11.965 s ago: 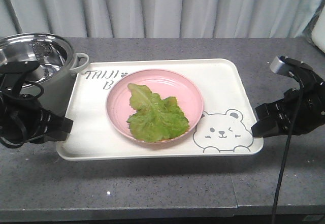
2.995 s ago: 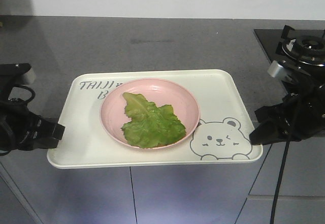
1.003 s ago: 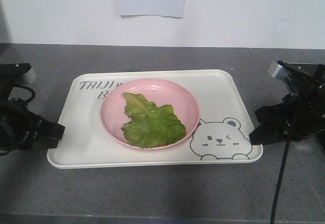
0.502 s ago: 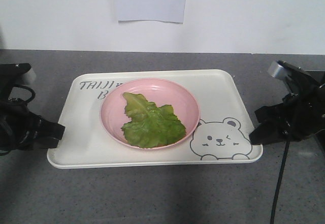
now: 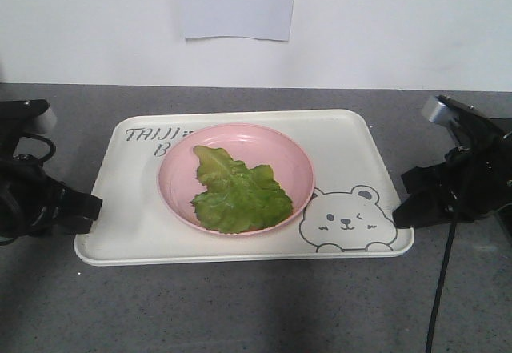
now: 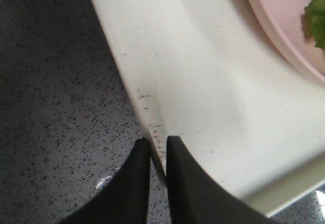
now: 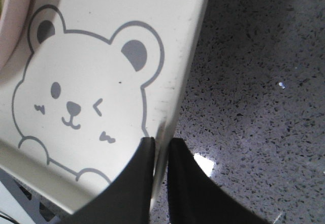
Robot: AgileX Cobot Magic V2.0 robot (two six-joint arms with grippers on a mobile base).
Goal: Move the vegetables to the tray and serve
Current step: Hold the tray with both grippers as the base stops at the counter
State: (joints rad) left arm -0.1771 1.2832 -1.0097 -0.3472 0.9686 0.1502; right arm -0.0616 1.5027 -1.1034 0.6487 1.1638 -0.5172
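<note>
The green lettuce leaf (image 5: 238, 194) lies flat in a round pink plate (image 5: 300, 169) in the middle of the cream-white tray (image 5: 360, 141). My left gripper (image 5: 90, 207) is shut on the tray's left rim, seen in the left wrist view (image 6: 158, 145) with a black finger on each side of the rim (image 6: 137, 87). My right gripper (image 5: 404, 206) is shut on the tray's right rim beside the bear drawing (image 7: 81, 89), seen in the right wrist view (image 7: 161, 148). The tray is level over a grey speckled countertop (image 5: 240, 313).
A white wall with a sheet of paper (image 5: 234, 5) rises behind the grey counter. A dark edge (image 5: 506, 121) shows at the far right past my right arm. Grey counter surface lies on all sides of the tray.
Over twelve seconds the surroundings changed from a table with a pot and curtain to this counter and wall. In the last second the wall and paper shifted slightly; tray and grippers look unchanged.
</note>
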